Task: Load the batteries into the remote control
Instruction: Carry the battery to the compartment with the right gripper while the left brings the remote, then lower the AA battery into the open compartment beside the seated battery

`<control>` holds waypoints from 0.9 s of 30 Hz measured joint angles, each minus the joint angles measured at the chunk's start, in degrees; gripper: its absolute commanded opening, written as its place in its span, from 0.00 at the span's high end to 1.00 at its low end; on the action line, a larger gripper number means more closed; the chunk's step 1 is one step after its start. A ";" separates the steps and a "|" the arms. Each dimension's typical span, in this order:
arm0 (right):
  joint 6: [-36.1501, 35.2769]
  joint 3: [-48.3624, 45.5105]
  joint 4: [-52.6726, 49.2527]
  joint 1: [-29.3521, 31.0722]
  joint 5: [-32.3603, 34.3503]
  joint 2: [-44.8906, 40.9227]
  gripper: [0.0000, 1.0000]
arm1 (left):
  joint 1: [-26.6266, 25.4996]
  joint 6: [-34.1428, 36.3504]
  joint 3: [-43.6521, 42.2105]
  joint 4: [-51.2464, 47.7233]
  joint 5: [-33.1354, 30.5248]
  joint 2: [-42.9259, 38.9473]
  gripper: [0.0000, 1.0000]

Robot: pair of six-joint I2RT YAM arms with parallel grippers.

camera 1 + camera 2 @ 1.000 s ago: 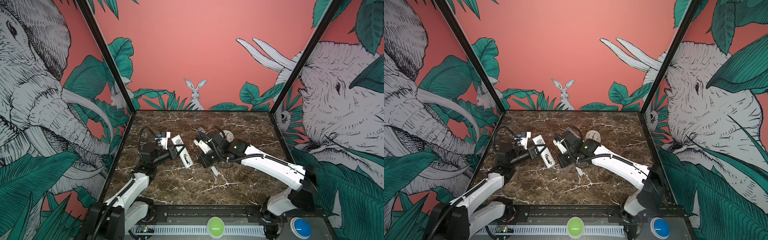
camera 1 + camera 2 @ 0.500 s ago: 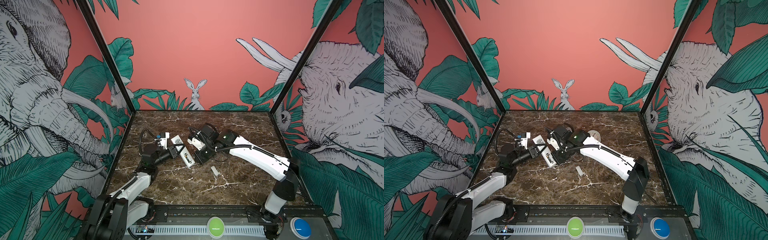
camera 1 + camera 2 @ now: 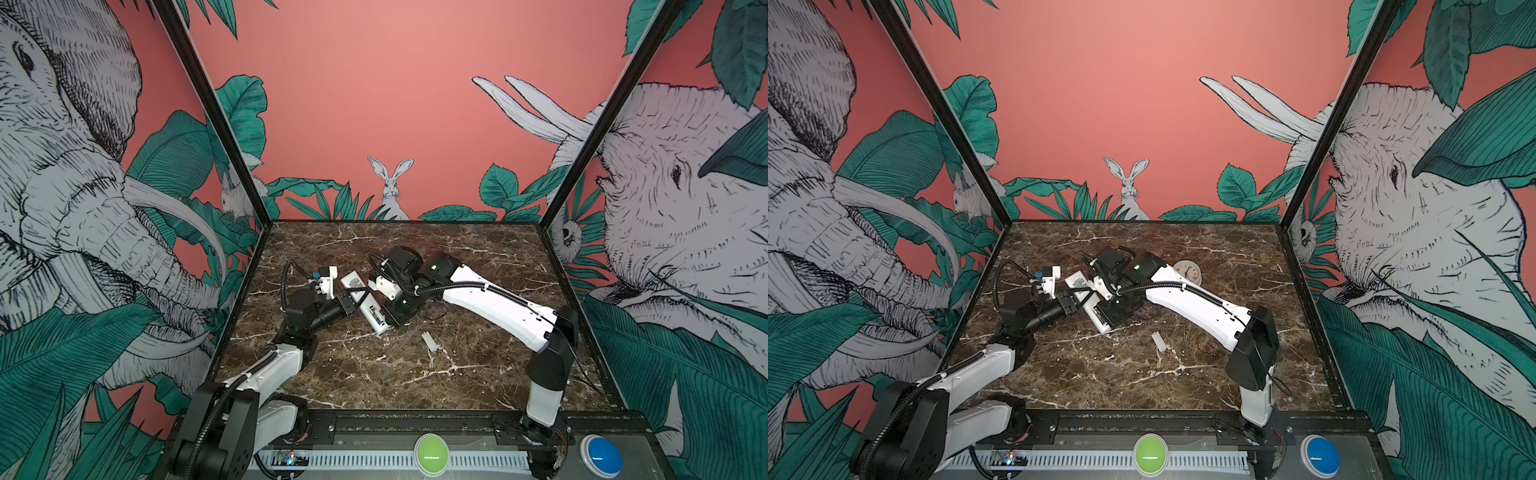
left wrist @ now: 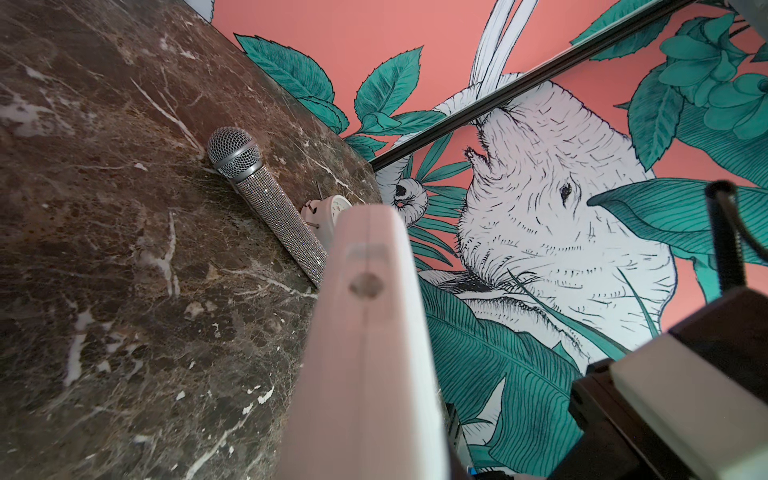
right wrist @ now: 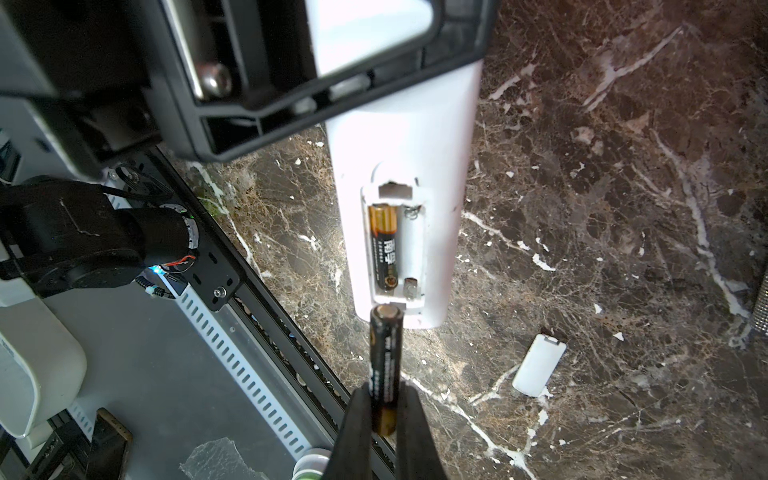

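**Hidden and cut-off parts.** In both top views the right arm's wrist is sitting beside the lower end of the remote control [image 3: 376,319]. Its open compartment [image 5: 411,249] is showing in the top left view as well as in the right wrist view.

The left pincer [image 3: 353,301] is clenching the remote control at mid-length and holding it at a slant. Whether the lower end is resting on the worktop [image 3: 374,374] cannot be told. In the left wrist view the pincer's fingers are lying outside the frame, and only a blurred white edge of the remote control [image 4: 370,353] is filling the centre. That edge is partly covering the clock [image 4: 334,210], which is sitting just beside the microphone [image 4: 266,199]. In the right wrist view the microphone is appearing only as a glittering sliver cut by the frame edge.

**Counts.**
- **Batteries:** two.
  - The seated battery [image 5: 384,249] is lying in one of the compartment's two bays. The other bay is showing its bare spring and contact.
  - The free battery [image 5: 384,357] is sitting gripped in the right pincer [image 5: 384,395], which is clamping its gold end. Its tip is pointing at the remote control's end rim, just beside the compartment. Contact cannot be judged.
- **Battery cover:** one [image 5: 539,365], lying loose on the worktop, apart from the remote control.
- **Also:** one remote control, one clock, one microphone.
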 measured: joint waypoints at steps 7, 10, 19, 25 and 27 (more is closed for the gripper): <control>-0.11 1.64 -0.74 0.00 -0.02 2.05 1.00 | 0.00 -1.16 -0.39 0.00 -0.68 -0.07 1.00; -0.11 2.40 -1.29 0.00 0.00 3.48 1.00 | 0.00 -1.27 -0.87 -0.04 -0.98 -0.17 1.00; -0.13 5.90 -2.67 0.00 0.22 6.82 1.00 | -0.09 -2.23 -1.84 0.02 -1.53 -1.18 1.00; -0.17 6.64 -3.56 0.00 0.61 7.15 1.00 | -0.09 -3.06 -2.14 0.48 -2.12 -1.27 1.00; -0.17 6.64 -3.96 0.00 0.87 7.15 1.00 | -0.09 -3.28 -2.43 0.50 -2.34 -1.29 1.00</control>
